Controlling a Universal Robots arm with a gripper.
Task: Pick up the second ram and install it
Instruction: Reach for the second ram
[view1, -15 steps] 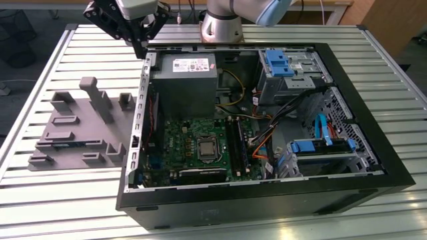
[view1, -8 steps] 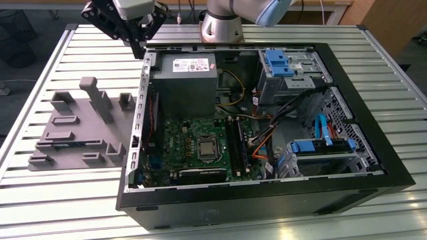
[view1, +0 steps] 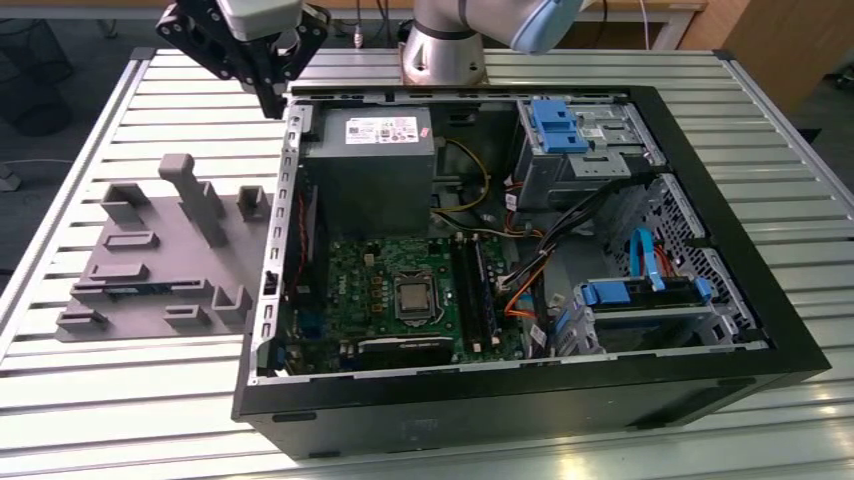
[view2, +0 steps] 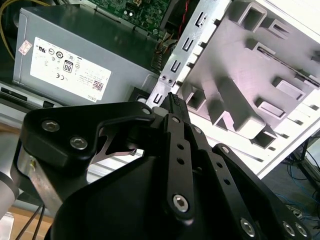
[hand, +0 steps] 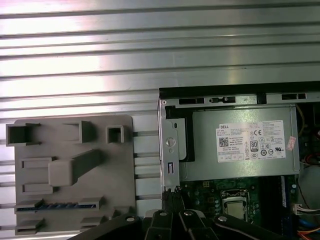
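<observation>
Tool (view1: 275, 98) has its fingers together with nothing between them. In the second wrist view the tips (view2: 172, 97) meet at one point. In the exterior view it hangs over the case wall next to the power supply (view1: 367, 170), at the far corner of the open PC case (view1: 534, 400) on that view's left. The second ram (view1: 138, 290) isn't picked up. It stands on its long edge in a slot of the grey holder block (view1: 187, 240) on the slatted metal counter (view1: 134, 400), outside the case and well apart from the tool. The first wrist view shows it too: a blue strip (hand: 57, 205) in a low slot of the block (hand: 115, 175), with the tool tips (hand: 171, 195) over the case edge beside it. The motherboard (view1: 360, 285) lies flat in the case with its CPU socket (view1: 414, 297) exposed and long black memory slots (view1: 470, 290) just beside that. Can't tell whether any slot is filled.
</observation>
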